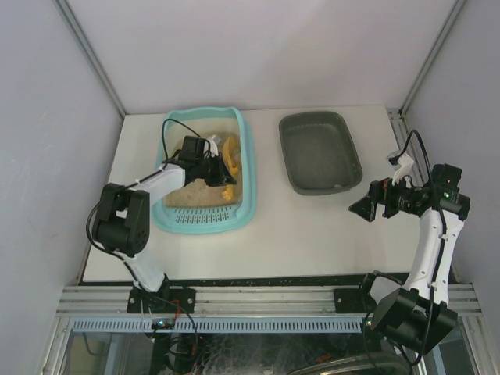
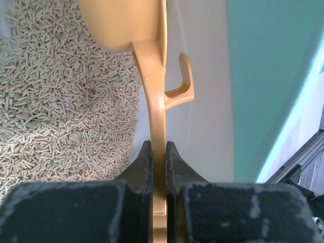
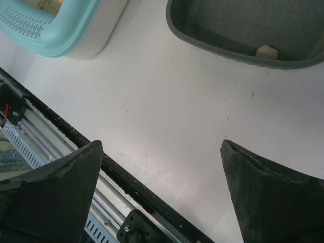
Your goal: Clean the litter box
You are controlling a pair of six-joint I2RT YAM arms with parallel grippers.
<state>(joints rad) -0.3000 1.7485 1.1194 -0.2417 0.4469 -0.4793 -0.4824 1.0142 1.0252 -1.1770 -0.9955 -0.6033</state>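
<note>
Left arm (image 1: 166, 179) reaches into the litter box (image 1: 205, 221) at the yellow scoop (image 1: 231, 156)

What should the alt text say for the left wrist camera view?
The left end effector is shut on the thin handle of a yellow scoop, seen edge-on. Pale pellet litter lies to the left, and the teal rim of the litter box is on the right.

Teal, tan and yellow beside grey, all on white.
The litter box (image 1: 248, 156) is light teal with a slotted strip at one end. Its litter (image 2: 61, 101) is pale tan pellets, the scoop (image 2: 154, 111) mustard yellow, the tray (image 1: 320, 152) dark grey with one beige lump (image 3: 266, 51), the table (image 1: 312, 234) white.
</note>
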